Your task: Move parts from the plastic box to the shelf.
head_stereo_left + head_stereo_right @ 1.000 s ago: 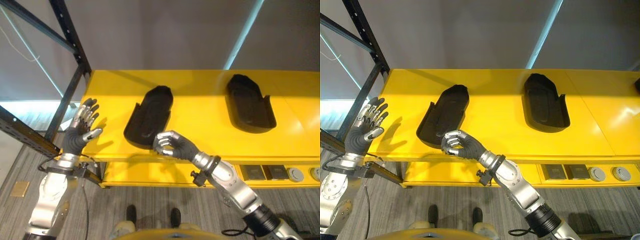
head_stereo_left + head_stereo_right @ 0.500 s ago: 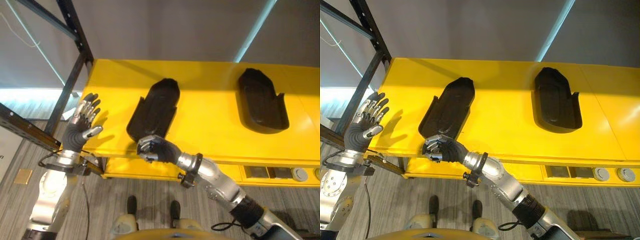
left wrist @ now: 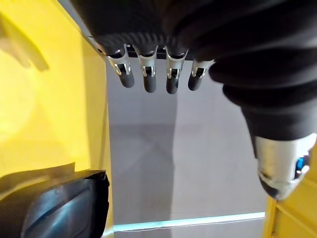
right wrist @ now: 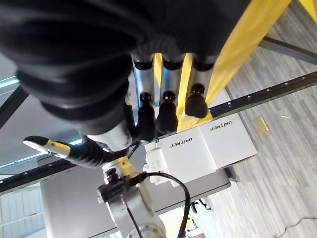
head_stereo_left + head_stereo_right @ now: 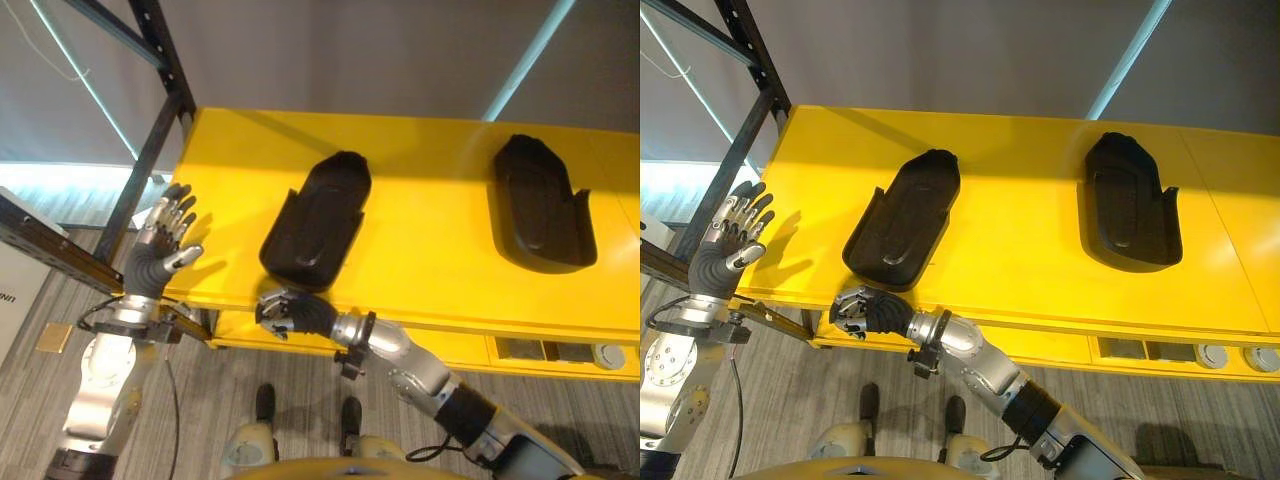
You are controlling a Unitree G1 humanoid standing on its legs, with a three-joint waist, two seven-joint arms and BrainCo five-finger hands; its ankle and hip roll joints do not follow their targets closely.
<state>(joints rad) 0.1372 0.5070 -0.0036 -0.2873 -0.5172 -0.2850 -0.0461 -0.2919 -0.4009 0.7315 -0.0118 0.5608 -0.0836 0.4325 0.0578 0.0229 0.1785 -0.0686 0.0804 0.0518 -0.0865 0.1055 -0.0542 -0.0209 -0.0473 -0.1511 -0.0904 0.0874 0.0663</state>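
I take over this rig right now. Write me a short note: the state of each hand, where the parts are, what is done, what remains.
Left hand: open, fingers spread, raised beside the left end of the yellow shelf, holding nothing.
Right hand: fingers curled, empty, at the shelf's front edge just below the near part.
Parts: two black moulded parts lie flat on the shelf, the near part toward the left, the far part toward the right.
Done: both parts are placed, neither hand touches them.
Left: fetch any further parts from the plastic box; I cannot say how many remain.
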